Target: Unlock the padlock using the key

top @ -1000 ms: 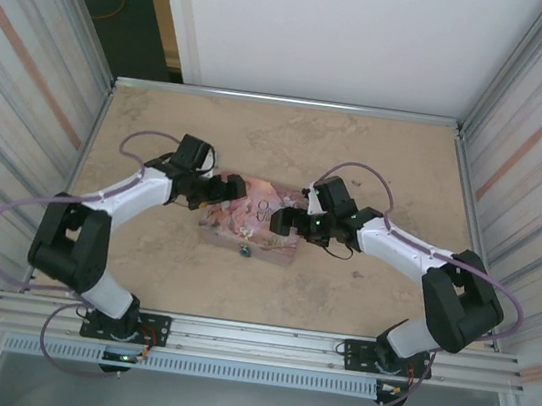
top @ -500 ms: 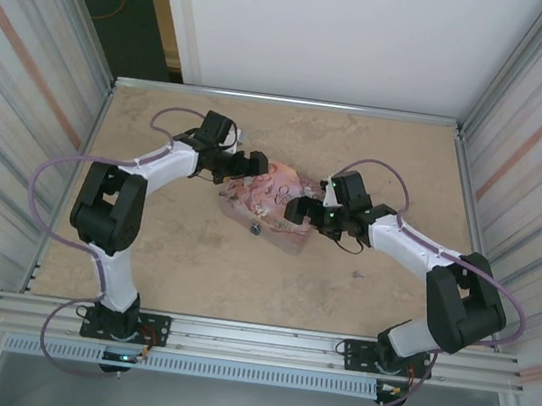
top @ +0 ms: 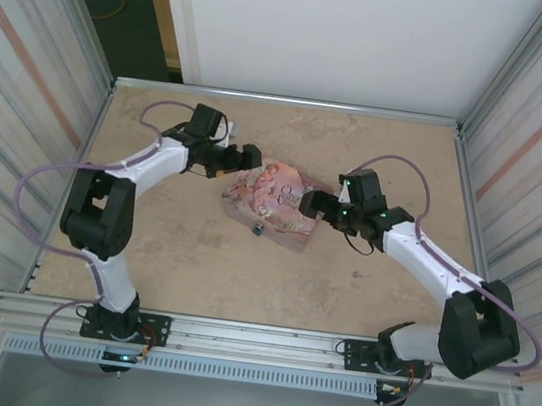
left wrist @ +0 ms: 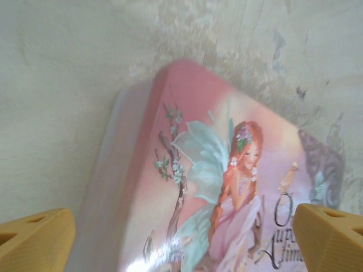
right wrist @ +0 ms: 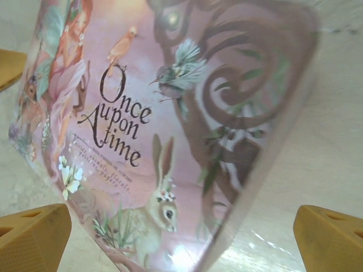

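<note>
The table (top: 164, 249) is bare board all round the tin (top: 277, 196), so nothing would stop the tin sliding if I nudge it. The tin is my main worry. My left gripper (top: 247, 156) sits at its far-left corner and my right gripper (top: 309, 206) at its right end, both with jaws spread wide and gripping nothing. From each wrist I see the tin's lid lying between my parted jaws, but I cannot tell whether any finger touches it. I judge that a push from either side could spin or tip the tin and swing the padlock (top: 258, 230) out of reach. The padlock sits at the tin's near edge, apart from both grippers. It is small, so wide jaws closing on it might catch the tin's edge instead or knock it askew. The key is too small for me to pick out, and moving in blind risks flicking it away.
</note>
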{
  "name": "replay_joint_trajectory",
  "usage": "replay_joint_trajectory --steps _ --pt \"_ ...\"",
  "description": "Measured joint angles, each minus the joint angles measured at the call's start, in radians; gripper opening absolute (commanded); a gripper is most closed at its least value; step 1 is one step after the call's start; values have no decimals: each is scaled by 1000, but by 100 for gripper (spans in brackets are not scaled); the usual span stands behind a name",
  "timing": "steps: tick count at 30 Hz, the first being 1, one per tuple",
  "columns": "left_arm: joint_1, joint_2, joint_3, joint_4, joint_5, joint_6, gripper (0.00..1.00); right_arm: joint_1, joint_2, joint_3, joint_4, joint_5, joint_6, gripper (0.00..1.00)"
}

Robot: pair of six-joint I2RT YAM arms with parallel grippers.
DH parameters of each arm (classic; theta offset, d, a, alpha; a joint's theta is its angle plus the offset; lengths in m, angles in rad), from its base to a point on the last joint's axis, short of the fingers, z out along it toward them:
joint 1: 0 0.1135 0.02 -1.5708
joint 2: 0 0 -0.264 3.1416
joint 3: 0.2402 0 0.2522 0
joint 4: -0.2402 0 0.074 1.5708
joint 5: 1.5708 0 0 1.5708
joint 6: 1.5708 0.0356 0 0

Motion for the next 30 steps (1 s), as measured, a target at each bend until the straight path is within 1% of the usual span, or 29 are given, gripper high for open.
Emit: replay_joint_trajectory --steps 2,6,7,8,12,13,16,23,30 --pt "16 -56 -7 -5 -3 9 99 -12 -55 0 -52 33 -15 98" --pt "18 -201 -69 -5 -6 26 99 -24 -142 6 -185 82 -55 85" --pt "16 -238 -93 -2 -6 26 99 -24 -156 13 -230 97 -70 84" --pt "15 -275 -119 0 -6 26 99 -24 -164 21 -266 105 -75 82" --pt "15 -416 -245 -1 -10 23 99 -24 -166 59 -445 151 -98 67" --pt "15 -446 -276 -3 -10 20 99 -25 -163 62 -480 156 -98 65" --pt "14 -533 -359 -8 -23 6 99 -26 -155 53 -565 179 -97 62" --pt "13 -700 -484 -8 -75 -39 99 -32 -137 -4 -650 230 -92 49" --pt "13 -749 -502 -13 -111 -55 99 -37 -38 -40 -612 230 -90 40"
